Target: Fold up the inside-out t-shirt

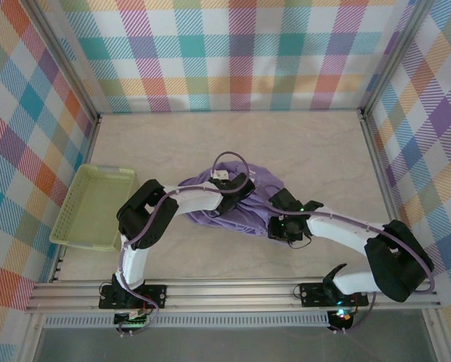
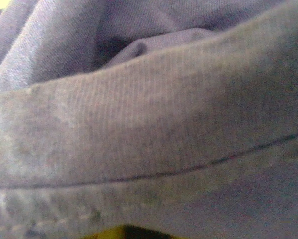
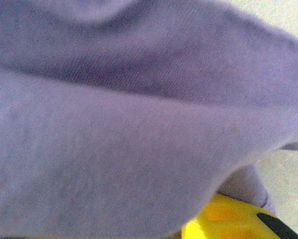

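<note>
Right fingers [image 3: 228,221], yellow, peeking from under cloth at shirt's 4 o'clock edge; gripping or not, cannot tell. Left fingers [image 1: 225,204] down near shirt's middle, hem running close across wrist view; state likewise impossible to tell. Shirt [image 1: 240,219] bunched at worktop centre, not yet flat; basket [image 1: 93,207] well apart at 9 o'clock. Likely step: spreading before any fold. Pinch one layer only, at hem or shoulder seam. Lift little, draw apart toward 9 and 3 o'clock. Keep tension even, or risk dragging whole heap sideways.
</note>
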